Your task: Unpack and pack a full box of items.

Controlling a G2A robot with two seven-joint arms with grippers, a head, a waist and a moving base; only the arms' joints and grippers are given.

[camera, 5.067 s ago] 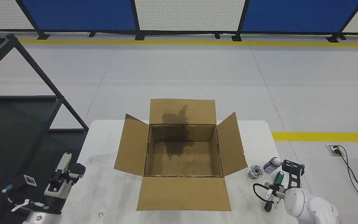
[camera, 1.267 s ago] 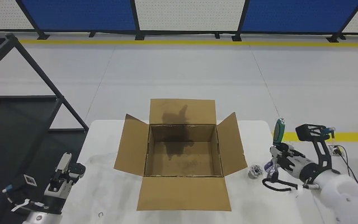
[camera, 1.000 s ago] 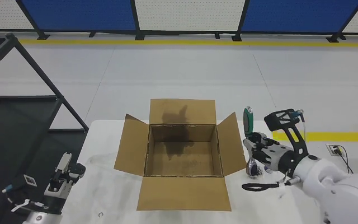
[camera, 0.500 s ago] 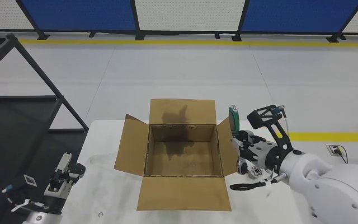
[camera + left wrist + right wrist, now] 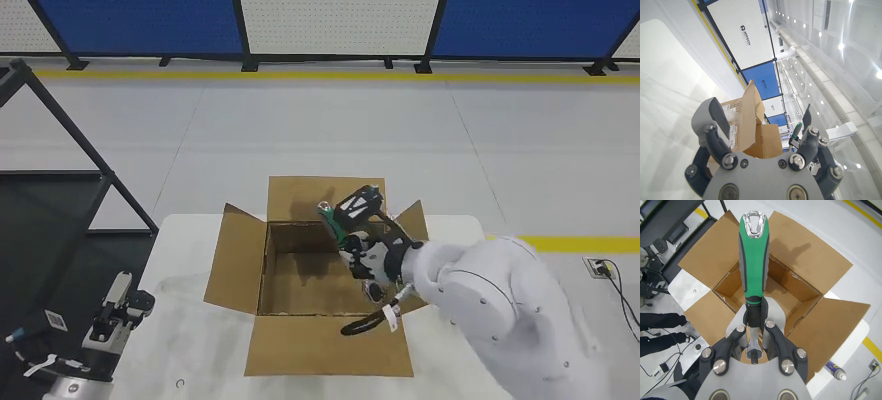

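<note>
From my station the surroundings read like this, taking the brown cardboard box [image 5: 310, 280] as my reference: a black metal rack [image 5: 50, 240] stands off its left side, blue and white partition panels [image 5: 140, 25] line the floor well behind it, and a blue-and-white spray can [image 5: 834, 370] stands upright just beyond one spread side flap. A small dark ring [image 5: 694, 291] sits on the white desk [image 5: 180, 300] near a corner of the box. In the top view my right arm's white casing covers the box's right flap and part of the opening, and in the left wrist view the tool's green handle shows clear to the right of the flaps. The box sits mid-desk with all four flaps folded outward; inside I see brown cardboard walls and floor. The green-and-grey-handled ratchet wrench [image 5: 753, 256] is held over the box's opening, toward its right rear. The right gripper [image 5: 754, 315] has its fingers clenched on the black neck just below the green grip, with the steel ratchet head and square drive tucked toward the palm. The tool's long axis runs straight out in line with the fingers, chrome-capped butt end leading away from the wrist and, in the top view, aimed at the box's back flap; how steeply it tilts I cannot tell. The left gripper [image 5: 762, 111] rests at the desk's left edge, well apart from the box, its fingers spread and grasping nothing.
</note>
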